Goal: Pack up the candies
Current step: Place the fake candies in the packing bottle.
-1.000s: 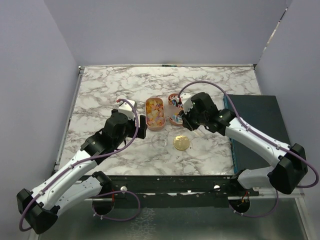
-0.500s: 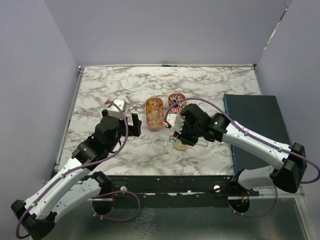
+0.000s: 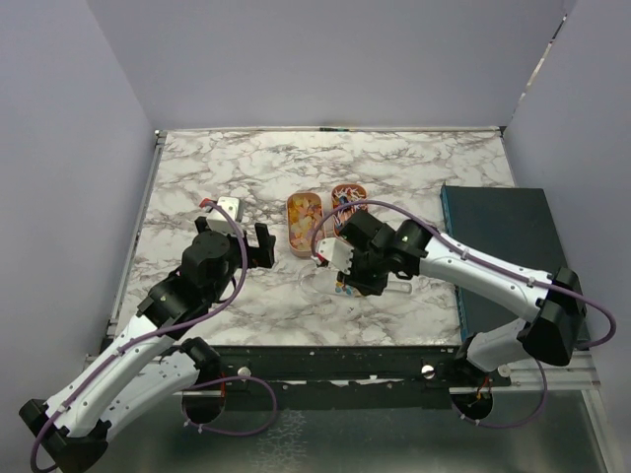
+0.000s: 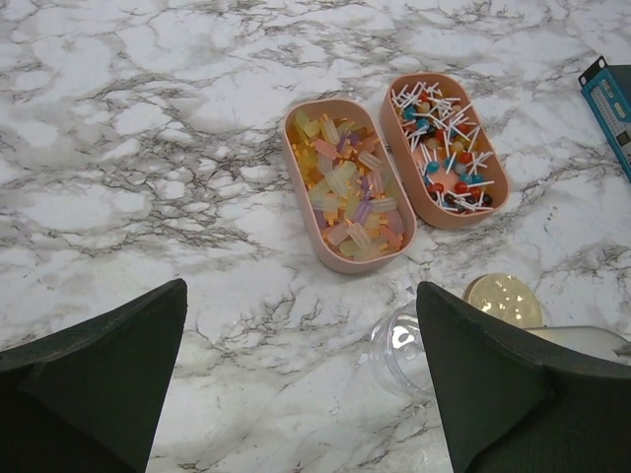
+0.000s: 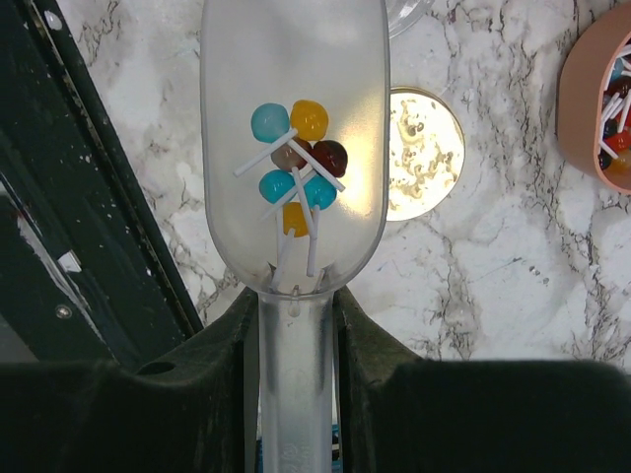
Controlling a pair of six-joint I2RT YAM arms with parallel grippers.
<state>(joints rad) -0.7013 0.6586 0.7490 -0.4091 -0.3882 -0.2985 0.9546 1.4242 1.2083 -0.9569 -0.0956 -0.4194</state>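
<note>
Both wrist cameras look down, sharing gold lid (image 4: 503, 299) and candies (image 4: 449, 148).

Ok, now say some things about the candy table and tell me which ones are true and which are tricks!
1. The right gripper holds a clear scoop with lollipops in it. True.
2. The left gripper is grabbing the gold lid. False: it is open and holds nothing; the lid lies on the table.
3. The gold lid is on top of the jar. False: it lies on the table beside the jar.
4. Both trays have sweets in them. True: one tray has wrapped sweets, the other tray has lollipops.
</note>
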